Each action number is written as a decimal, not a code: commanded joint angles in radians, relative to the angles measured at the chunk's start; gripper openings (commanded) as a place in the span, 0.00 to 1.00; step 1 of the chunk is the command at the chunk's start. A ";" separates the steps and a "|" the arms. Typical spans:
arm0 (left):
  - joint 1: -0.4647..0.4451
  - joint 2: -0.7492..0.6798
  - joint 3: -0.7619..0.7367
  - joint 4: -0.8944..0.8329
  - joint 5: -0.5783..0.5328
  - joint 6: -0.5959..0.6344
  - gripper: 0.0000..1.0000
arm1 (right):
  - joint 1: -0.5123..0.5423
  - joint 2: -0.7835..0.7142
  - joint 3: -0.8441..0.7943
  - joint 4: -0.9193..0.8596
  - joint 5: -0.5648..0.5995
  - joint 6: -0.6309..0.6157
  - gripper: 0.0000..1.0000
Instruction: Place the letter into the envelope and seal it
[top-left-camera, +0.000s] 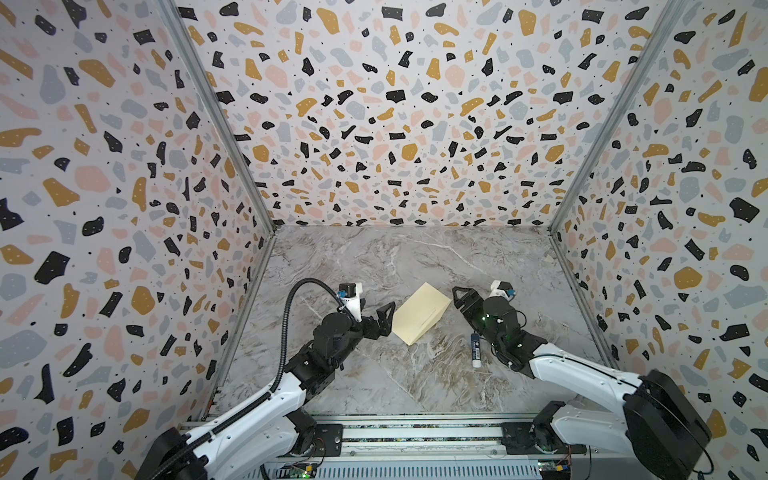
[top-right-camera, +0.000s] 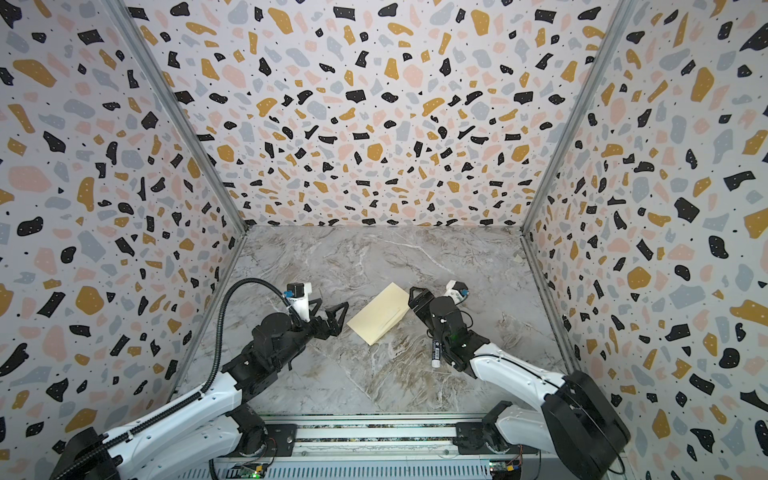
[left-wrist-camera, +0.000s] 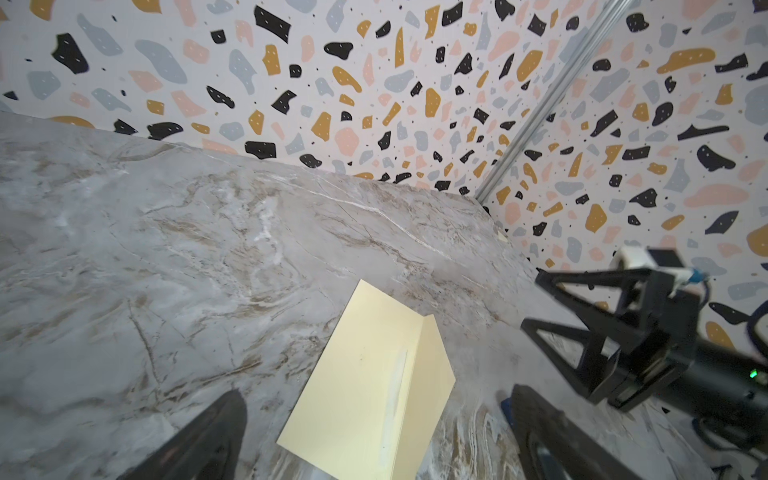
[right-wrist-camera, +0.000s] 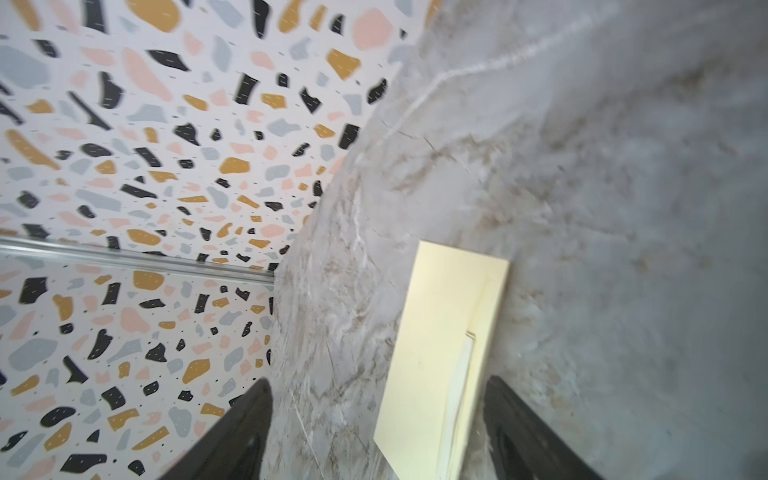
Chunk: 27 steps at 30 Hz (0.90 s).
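The pale yellow envelope (top-left-camera: 419, 313) (top-right-camera: 380, 313) lies flat and slanted on the marble table. In the wrist views the envelope (left-wrist-camera: 365, 386) (right-wrist-camera: 436, 353) shows a fold running along one long side, with a shiny streak beside the crease. The letter is out of view. My left gripper (top-left-camera: 382, 316) (top-right-camera: 330, 309) (left-wrist-camera: 374, 415) stands open just left of the envelope with nothing in it. At the envelope's far right corner my right gripper (top-left-camera: 459, 297) (top-right-camera: 415, 293) (right-wrist-camera: 380, 390) is open and empty too. It also shows in the left wrist view, right gripper (left-wrist-camera: 536, 299).
A glue stick (top-left-camera: 476, 353) (top-right-camera: 435, 353) with a blue cap lies on the table (top-left-camera: 374, 257) close under my right arm. Patterned walls (top-left-camera: 124, 208) close in the left, back and right sides. A metal rail (top-left-camera: 415, 432) runs along the front edge.
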<state>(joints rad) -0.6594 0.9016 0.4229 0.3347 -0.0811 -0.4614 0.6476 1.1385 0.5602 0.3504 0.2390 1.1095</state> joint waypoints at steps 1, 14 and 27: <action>-0.023 0.034 0.064 0.009 0.063 0.082 0.97 | -0.021 -0.060 0.128 -0.208 -0.014 -0.421 0.87; -0.103 0.062 0.081 -0.010 -0.014 0.144 0.95 | -0.171 0.049 0.266 -0.796 -0.110 -0.780 0.96; -0.103 0.007 0.029 -0.028 -0.025 0.132 0.96 | -0.153 0.128 0.193 -0.774 -0.158 -0.696 0.96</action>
<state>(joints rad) -0.7582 0.9226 0.4706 0.2928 -0.0917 -0.3359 0.4847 1.2804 0.7586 -0.3981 0.0746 0.3801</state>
